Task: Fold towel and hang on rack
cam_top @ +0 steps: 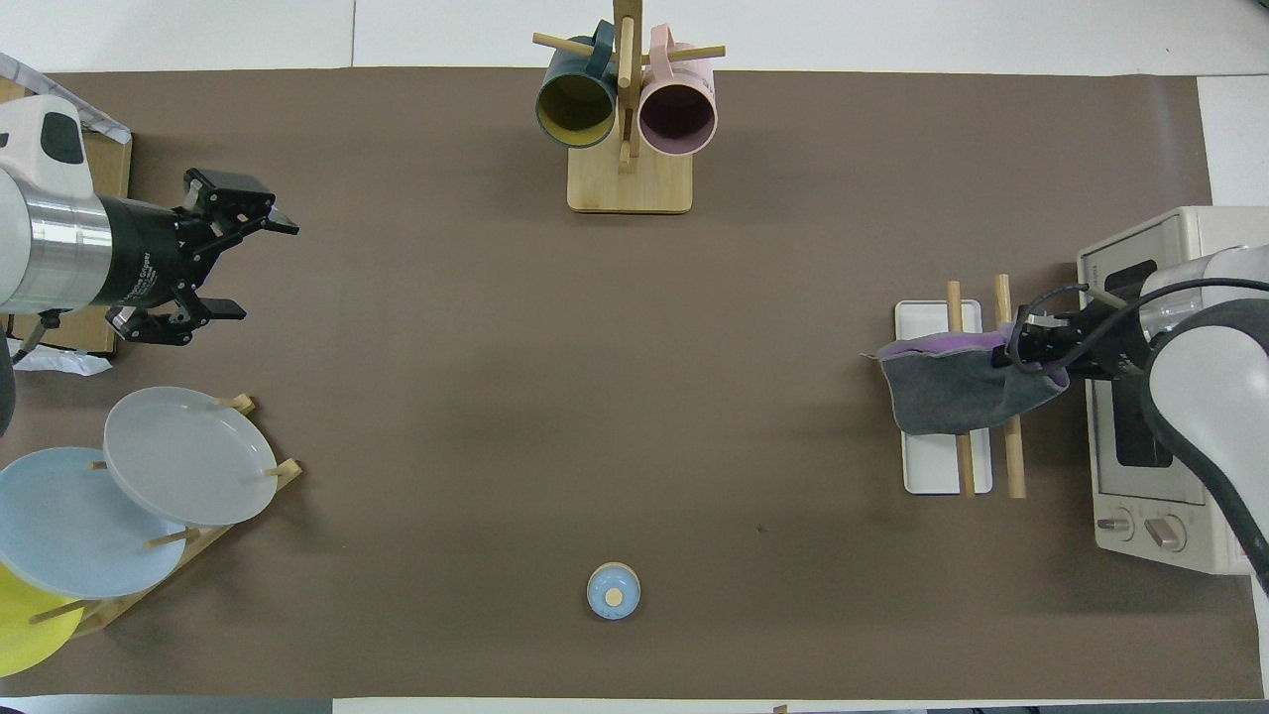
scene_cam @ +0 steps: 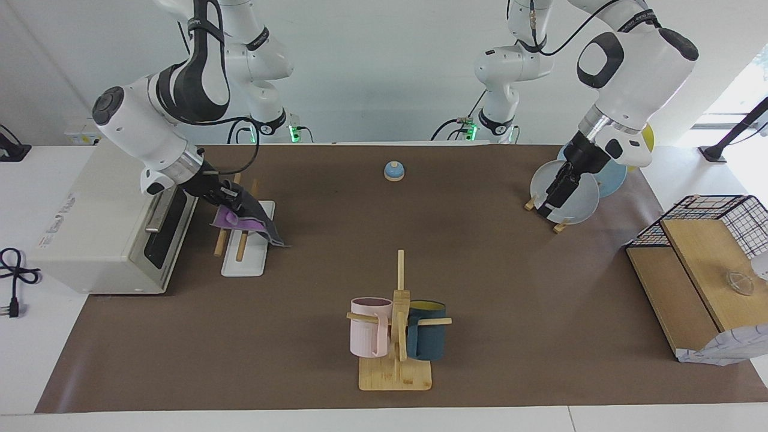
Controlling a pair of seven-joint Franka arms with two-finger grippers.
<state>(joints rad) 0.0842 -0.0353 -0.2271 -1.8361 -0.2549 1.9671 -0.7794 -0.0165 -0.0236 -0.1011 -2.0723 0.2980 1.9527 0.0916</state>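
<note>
Right gripper (scene_cam: pixel 231 198) is clenched on the towel (scene_cam: pixel 252 221), held over the rack (scene_cam: pixel 249 240) at the right arm's end of the tabletop (scene_cam: pixel 480 270). The towel is seen folded, dark grey face outward, purple showing along the fold and on the inner layer. It is draped across both wooden rods; one lower corner hangs below the gripper and past the edge of the rack's white base. The pinch is taken at the edge of the cloth on the toaster oven (scene_cam: pixel 102 228) side.

Handling, as judged: the cloth is thin, light and limp. No shape of its own is kept, and it sags wherever it is unsupported. It is best taken at a folded edge or corner with both layers pinched together, so the fold is not lost. Slipping on the smooth rods is likely if the hang is left uneven. Hanging is judged nearly complete; release is not yet made.

Farther from the right gripper, a small blue bell (scene_cam: pixel 393 171) sits mid-tabletop and a mug stand (scene_cam: pixel 397 336) carries a pink and a dark teal mug.

Farthest off, the left gripper (cam_top: pixel 236 268) waits over the left arm's end of the tabletop, fingers spread, nothing held, with the plate stand (cam_top: pixel 188 466) beneath and beside it.
</note>
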